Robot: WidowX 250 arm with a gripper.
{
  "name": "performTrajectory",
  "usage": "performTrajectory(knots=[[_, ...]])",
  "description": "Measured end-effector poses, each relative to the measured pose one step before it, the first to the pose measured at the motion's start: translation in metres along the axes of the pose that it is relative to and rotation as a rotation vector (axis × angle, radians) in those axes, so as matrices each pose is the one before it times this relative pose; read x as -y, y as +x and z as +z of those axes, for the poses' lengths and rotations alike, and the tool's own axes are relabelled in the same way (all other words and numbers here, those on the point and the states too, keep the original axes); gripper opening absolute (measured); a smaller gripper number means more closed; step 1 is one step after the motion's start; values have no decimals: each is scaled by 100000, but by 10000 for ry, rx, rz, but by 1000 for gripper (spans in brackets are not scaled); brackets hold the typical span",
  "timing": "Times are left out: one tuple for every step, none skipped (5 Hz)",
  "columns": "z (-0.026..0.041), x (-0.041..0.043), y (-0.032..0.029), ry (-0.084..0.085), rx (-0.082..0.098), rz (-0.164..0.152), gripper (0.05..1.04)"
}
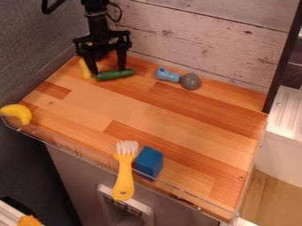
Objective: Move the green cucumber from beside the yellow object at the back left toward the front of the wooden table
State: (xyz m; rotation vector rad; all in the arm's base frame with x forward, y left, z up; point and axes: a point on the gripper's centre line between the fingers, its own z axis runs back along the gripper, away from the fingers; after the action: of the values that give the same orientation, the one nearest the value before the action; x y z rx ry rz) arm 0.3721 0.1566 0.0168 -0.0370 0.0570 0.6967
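At the upper left of the wooden counter, the black gripper (pixel 108 69) hangs down with its two fingers spread wide, open. A dark green, cucumber-like object (pixel 115 74) lies at its fingertips; whether they touch it I cannot tell. Just left of the gripper is a slim yellow object (pixel 85 69), partly behind a finger. Farther right, near the back wall, a light blue piece (pixel 168 75) lies against or beside a grey rounded piece (pixel 191 81).
A yellow banana (pixel 17 113) rests at the left edge. Near the front edge, a yellow brush (pixel 124 172) with white bristles lies beside a blue block (pixel 149 162). A clear rail (pixel 77 152) runs along the front; a pale plank wall (pixel 194 39) stands behind the counter (pixel 177 119).
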Motion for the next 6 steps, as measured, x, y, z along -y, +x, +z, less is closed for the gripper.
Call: performTrajectory(knots=[[-14,-25,-68,-28,104,18,950],[-19,90,177,67,-32,-732,726],[-21,69,215,47,-117,-1027,452],[-984,-118,-264,188,-373,-885,213],[46,-100,9,-17,-31,-164,77],[-183,-324,-288,-84,76,443,56]])
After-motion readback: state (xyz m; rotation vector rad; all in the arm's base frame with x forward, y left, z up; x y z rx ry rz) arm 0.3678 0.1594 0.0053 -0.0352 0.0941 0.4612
